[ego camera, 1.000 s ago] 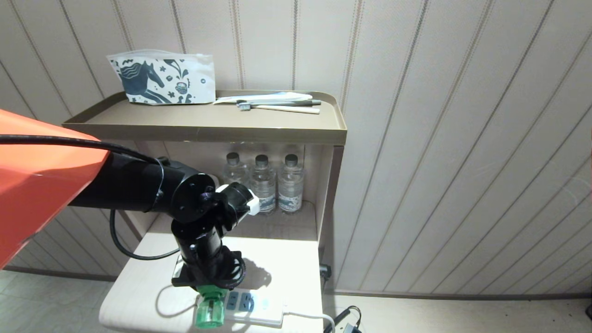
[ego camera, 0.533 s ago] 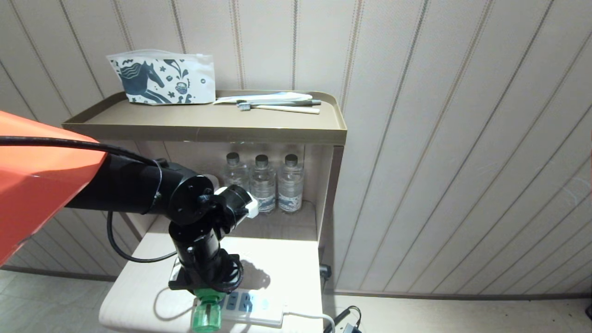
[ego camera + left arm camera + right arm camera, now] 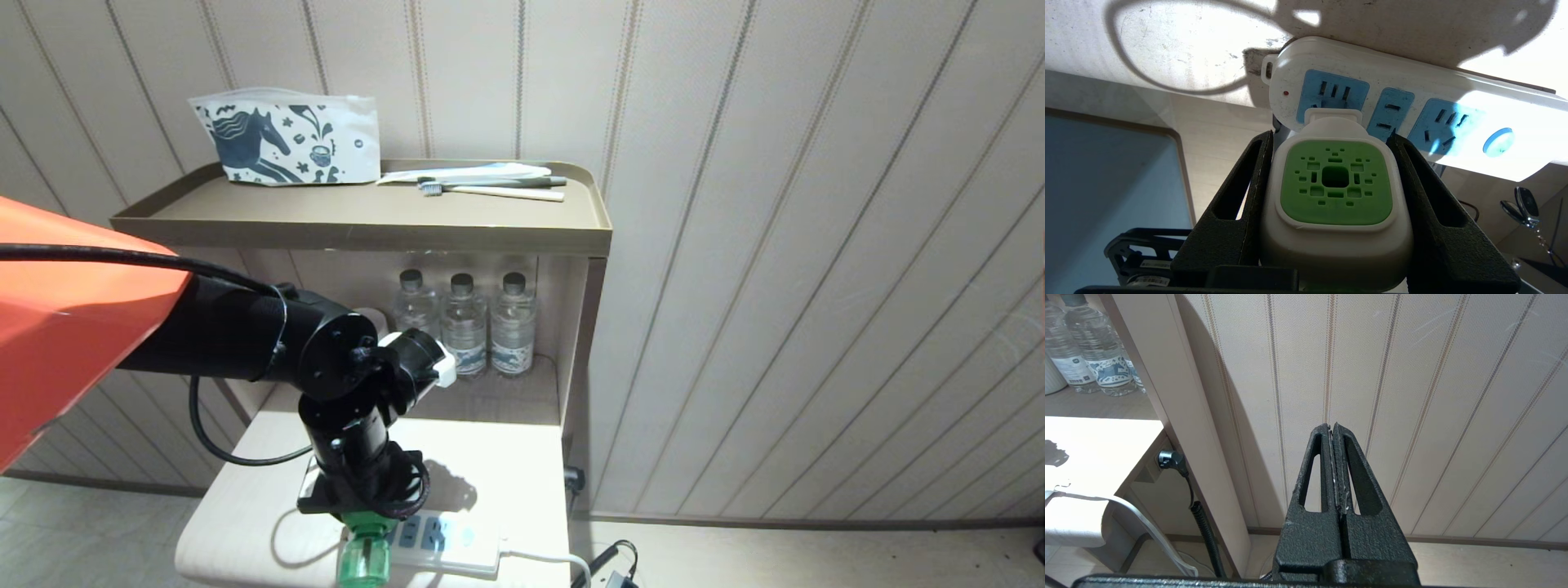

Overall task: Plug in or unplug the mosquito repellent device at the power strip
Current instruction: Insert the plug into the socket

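the mosquito repellent device [image 3: 1335, 204] is a small white plug-in head with a square green vented top, and in the head view its clear green bottle [image 3: 362, 559] shows at the bottom edge. it sits at the end socket of the power strip [image 3: 1412, 110], a white bar with three light-blue faces and a round blue button, low in the head view on the pale table [image 3: 245, 523]. the left gripper [image 3: 1331, 139] is clamped on the device's two sides. the right gripper [image 3: 1333, 430] is pressed together, facing the wall panels.

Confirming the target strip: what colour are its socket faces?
Light blue, on the white power strip; clearest in the left wrist view.
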Available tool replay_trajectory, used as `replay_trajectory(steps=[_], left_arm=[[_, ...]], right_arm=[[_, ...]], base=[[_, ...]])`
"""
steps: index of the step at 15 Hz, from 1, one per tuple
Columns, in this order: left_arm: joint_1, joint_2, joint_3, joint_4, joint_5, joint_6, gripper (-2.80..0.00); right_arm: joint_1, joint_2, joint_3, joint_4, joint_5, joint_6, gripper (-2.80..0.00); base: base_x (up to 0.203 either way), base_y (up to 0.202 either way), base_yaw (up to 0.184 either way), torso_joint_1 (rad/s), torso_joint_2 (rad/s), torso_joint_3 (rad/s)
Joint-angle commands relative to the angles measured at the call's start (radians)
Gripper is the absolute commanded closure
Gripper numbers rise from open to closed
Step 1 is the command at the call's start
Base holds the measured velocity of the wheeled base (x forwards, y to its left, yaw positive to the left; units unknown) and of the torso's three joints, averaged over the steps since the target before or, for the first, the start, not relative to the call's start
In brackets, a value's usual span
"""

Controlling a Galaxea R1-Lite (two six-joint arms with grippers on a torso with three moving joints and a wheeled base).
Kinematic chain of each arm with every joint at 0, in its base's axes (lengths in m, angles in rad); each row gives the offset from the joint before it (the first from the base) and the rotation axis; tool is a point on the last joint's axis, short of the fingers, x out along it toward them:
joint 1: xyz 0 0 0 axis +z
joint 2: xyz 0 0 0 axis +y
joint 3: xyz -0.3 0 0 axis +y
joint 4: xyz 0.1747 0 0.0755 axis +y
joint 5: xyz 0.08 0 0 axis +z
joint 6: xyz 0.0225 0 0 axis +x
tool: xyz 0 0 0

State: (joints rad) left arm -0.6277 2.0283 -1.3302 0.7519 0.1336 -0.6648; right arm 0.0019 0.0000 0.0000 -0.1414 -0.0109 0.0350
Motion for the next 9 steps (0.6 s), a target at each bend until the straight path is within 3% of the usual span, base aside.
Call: replay_trajectory(steps=[1, 9], left_arm=[[0.0, 0.013, 0.002, 0.003, 0.0, -0.004, 0.0], [0.0, 0.033, -0.007, -0.002, 0.014, -0.002, 0.0]], right_arm=[[0.0, 0.0, 0.0, -0.001, 0.0, 0.0, 0.0], [0.0, 0.0, 0.0, -0.001, 0.0, 0.0, 0.0]], base=[[0.0, 0.0, 0.0, 0.0, 0.0, 0.0], [0.0, 0.0, 0.0, 0.0, 0.0, 0.0]])
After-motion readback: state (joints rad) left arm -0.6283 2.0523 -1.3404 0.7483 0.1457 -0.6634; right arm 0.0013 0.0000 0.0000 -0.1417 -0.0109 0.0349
